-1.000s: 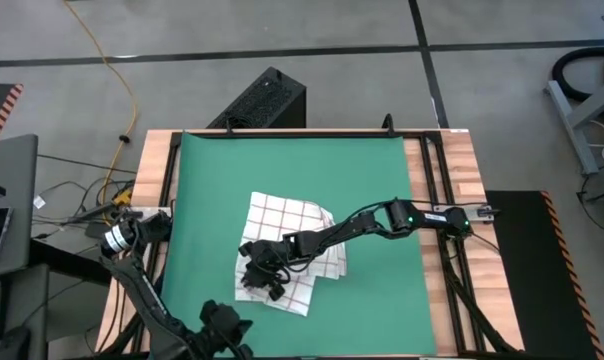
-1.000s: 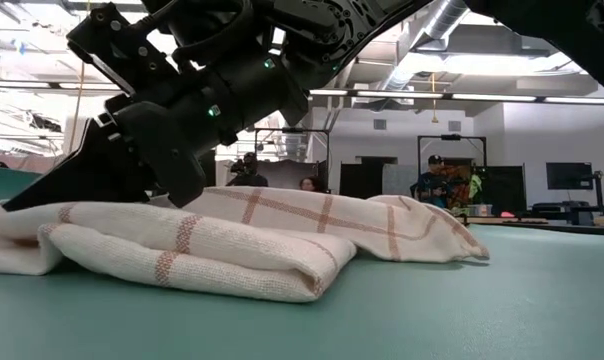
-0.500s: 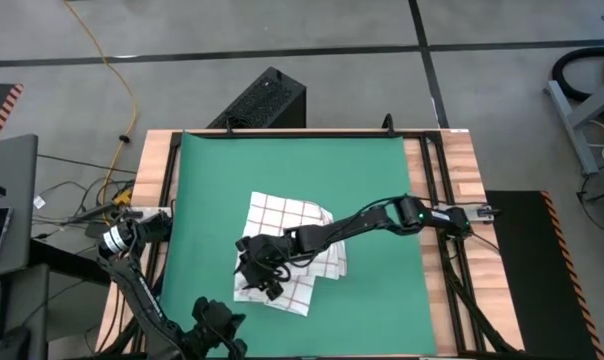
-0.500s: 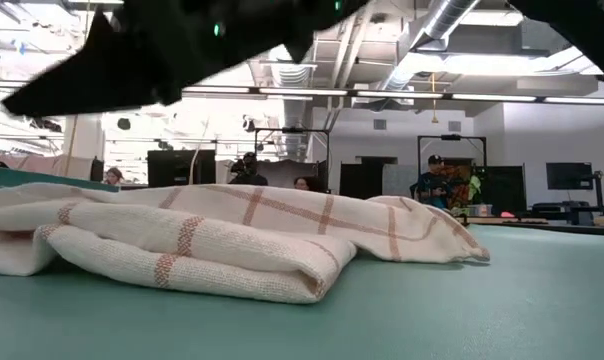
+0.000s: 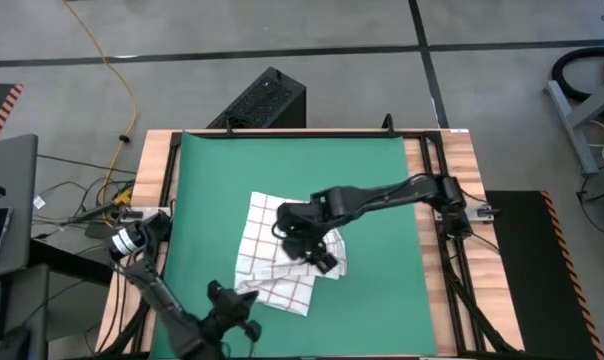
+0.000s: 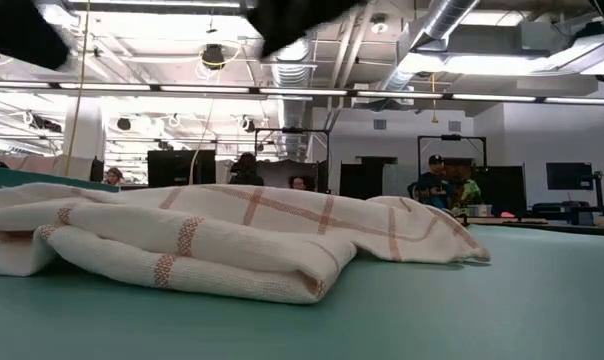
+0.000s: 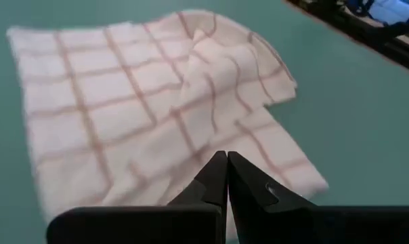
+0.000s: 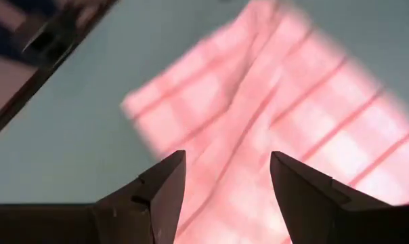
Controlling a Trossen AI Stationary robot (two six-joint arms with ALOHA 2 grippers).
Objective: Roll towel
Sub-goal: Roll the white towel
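The white towel with red grid lines [image 5: 272,240] lies crumpled and partly folded on the green mat [image 5: 362,170]. In the low view [image 6: 232,240] a thick fold faces the near edge. My right gripper [image 5: 320,255] hovers open above the towel's right part. The right wrist view shows its fingers spread [image 8: 225,159] over the cloth [image 8: 272,115] without touching it. My left gripper [image 5: 244,300] is shut at the mat's near edge, just short of the towel's near-left corner. The left wrist view shows its fingertips together [image 7: 227,157] before the towel [image 7: 123,115].
The mat covers most of the wooden table [image 5: 452,150], and bare mat lies on all sides of the towel. Black rails run along the table's left and right sides. A black box [image 5: 267,100] stands on the floor beyond the far edge. People stand far off in the room.
My right gripper has risen off the towel's near-left part and gone up and toward the table's right and far side, almost out of the low view. The towel stays where it was, its near fold now uncovered. My left gripper has moved a little toward the towel.
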